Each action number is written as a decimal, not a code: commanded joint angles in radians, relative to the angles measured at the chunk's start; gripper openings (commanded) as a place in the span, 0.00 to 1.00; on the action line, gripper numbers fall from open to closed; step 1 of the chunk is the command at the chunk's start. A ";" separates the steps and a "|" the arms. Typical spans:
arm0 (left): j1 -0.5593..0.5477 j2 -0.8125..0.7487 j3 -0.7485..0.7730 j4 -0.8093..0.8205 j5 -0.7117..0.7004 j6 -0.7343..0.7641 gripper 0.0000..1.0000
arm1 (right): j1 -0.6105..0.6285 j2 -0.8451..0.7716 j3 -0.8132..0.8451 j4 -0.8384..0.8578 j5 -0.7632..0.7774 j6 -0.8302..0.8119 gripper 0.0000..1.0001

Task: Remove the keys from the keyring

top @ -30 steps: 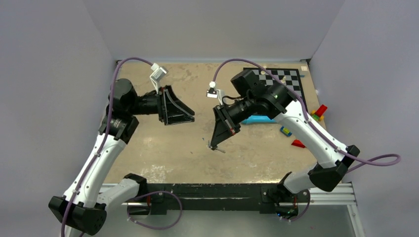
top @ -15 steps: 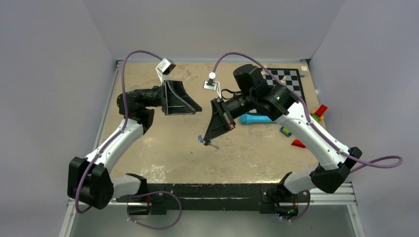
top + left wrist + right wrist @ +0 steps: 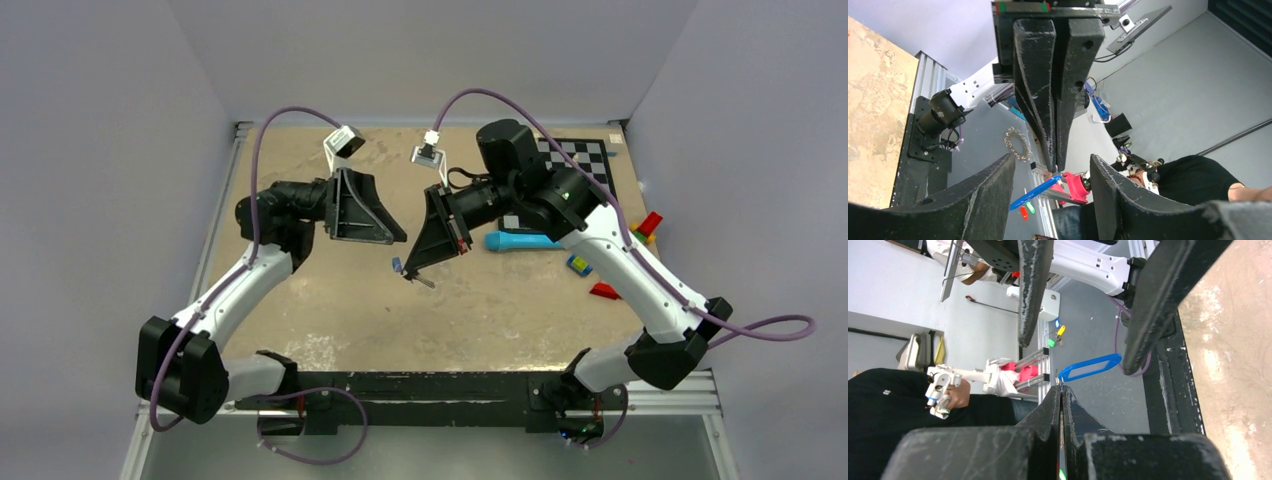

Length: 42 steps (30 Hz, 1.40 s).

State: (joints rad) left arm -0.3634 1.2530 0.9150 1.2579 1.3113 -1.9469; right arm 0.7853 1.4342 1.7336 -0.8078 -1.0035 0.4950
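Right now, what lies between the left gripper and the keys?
The blue key tag and the right gripper's fingertips: in the top view they show between the open left gripper and the keys pinched in the right gripper.

Two robot arms of the same build stand side by side. The left arm and the right arm each have glossy white link shells set between chunky black joint housings, and a black base. A purple cable runs along each arm in loose loops. Each wrist carries a small white-and-grey camera on a pale bracket. The left end effector and the right end effector are matte black. Each has two flat, wedge-shaped fingers that taper to thin tips. The finger faces are scuffed with pale scratches, and small round screw holes sit in their sides. A narrow red and green strip edges the right end effector's mount.
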 commanded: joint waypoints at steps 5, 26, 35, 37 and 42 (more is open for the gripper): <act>-0.006 -0.038 0.070 0.166 0.047 -0.080 0.54 | -0.009 -0.003 0.064 0.124 0.023 0.032 0.00; -0.005 -0.051 0.153 0.165 0.089 -0.121 0.25 | -0.047 -0.051 0.029 0.163 0.089 0.051 0.00; 0.020 -0.065 0.199 0.051 0.017 -0.032 0.31 | -0.053 -0.053 0.029 0.077 0.121 0.010 0.00; 0.021 -0.077 0.212 -0.055 -0.009 0.061 0.42 | -0.053 -0.051 0.035 0.030 0.143 -0.021 0.00; 0.020 -0.211 0.266 -1.001 -0.111 0.736 0.57 | -0.053 -0.027 0.085 -0.119 0.198 -0.121 0.00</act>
State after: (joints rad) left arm -0.3473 1.1511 1.0904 0.9836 1.3193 -1.7805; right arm 0.7330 1.4025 1.7542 -0.7994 -0.8631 0.4767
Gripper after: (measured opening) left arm 0.526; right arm 0.010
